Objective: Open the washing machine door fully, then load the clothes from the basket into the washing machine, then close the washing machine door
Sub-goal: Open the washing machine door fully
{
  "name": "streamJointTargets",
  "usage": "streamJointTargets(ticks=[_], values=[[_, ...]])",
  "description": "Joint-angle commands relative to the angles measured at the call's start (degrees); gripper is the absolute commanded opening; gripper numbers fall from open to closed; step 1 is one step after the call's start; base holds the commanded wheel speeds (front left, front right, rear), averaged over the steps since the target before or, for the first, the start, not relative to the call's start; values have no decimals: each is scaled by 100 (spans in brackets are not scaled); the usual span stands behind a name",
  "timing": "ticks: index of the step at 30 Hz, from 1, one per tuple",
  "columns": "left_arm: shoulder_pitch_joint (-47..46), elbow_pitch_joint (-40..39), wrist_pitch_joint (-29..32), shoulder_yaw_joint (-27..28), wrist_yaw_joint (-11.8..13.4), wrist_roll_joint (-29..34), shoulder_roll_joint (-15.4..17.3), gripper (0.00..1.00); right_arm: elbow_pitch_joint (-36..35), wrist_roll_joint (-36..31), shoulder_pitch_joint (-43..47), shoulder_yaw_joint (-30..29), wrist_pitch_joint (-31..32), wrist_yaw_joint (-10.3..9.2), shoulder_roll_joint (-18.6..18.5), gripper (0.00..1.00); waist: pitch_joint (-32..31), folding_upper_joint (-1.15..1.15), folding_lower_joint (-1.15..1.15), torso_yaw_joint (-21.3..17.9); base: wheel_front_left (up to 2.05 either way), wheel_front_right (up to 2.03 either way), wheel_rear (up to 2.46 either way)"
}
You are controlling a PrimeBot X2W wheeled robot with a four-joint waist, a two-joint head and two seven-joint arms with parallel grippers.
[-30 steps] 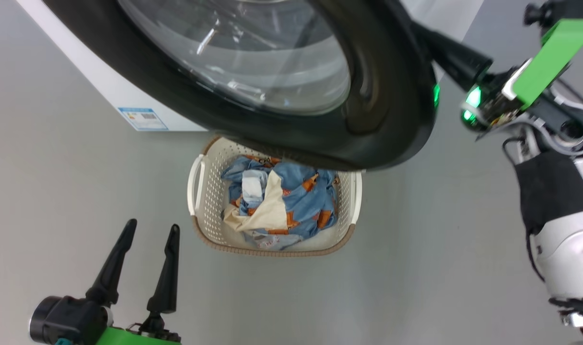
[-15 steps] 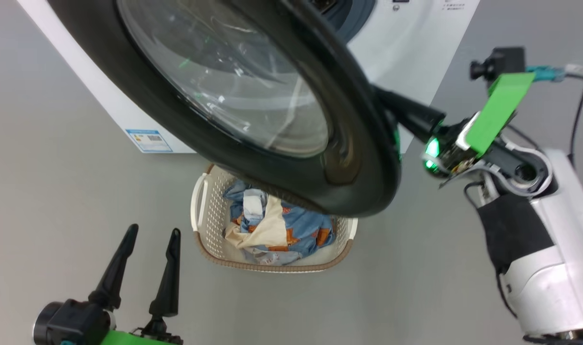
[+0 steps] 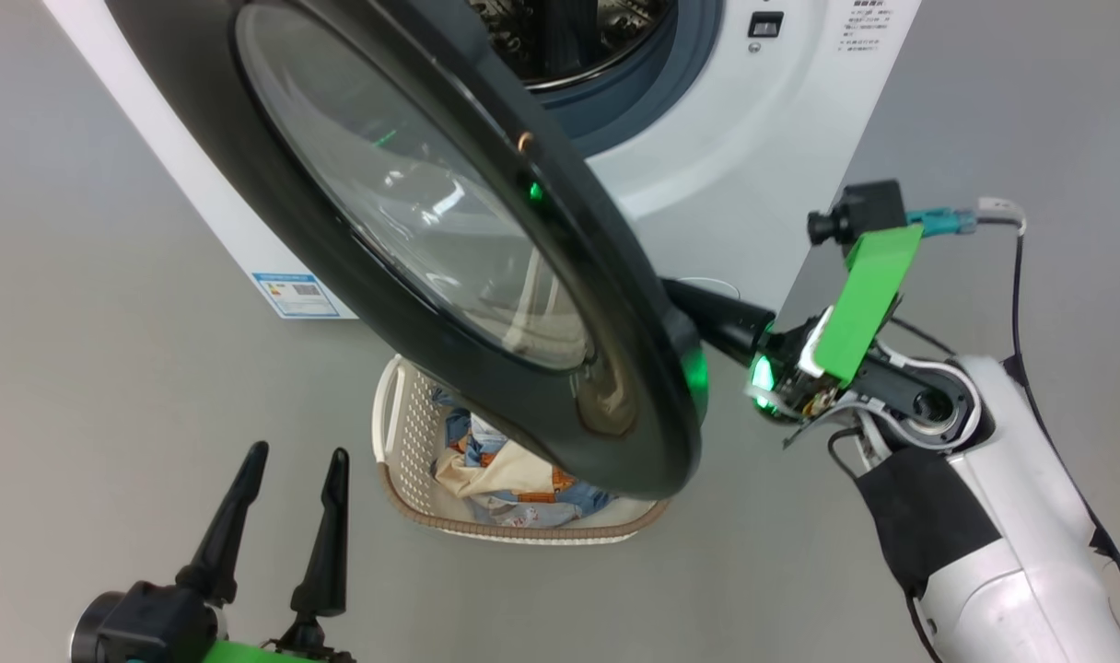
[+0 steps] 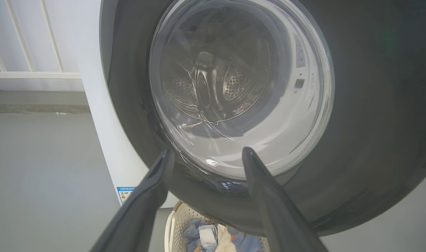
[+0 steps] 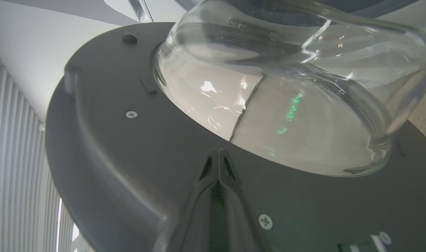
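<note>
The washing machine is white, and its drum opening shows at the top. The glossy black washing machine door stands partly swung out over the basket. The clothes, blue with cream cloth, lie in the basket, half hidden by the door. My right gripper is shut, its tips pressed on the door's inner face below the glass bowl. Its fingers reach behind the door's edge. My left gripper hangs open and empty, left of the basket, facing the door's window.
Grey floor spreads all around the machine and basket. A blue label sits low on the washer's front. A white railing stands behind the machine's side. My right forearm fills the lower right of the head view.
The door has swung further out from the machine with my right gripper behind its edge, uncovering the drum opening and hiding more of the basket. The head camera has shifted. The left gripper stays open.
</note>
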Motion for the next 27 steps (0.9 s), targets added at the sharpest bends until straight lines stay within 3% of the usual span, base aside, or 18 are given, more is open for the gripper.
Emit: streamJointTargets(ticks=[1, 27], values=[[-62, -95, -36, 172, -9, -37, 48, 100, -187, 61, 101, 178, 44, 54, 157, 0, -34, 0, 0, 13, 0, 0, 0], [-45, -52, -36, -25, -9, 4, 101, 100, -452, 774, 436, 1448, -480, 54, 214, 0, -236, 0, 0, 195, 0, 0, 0]])
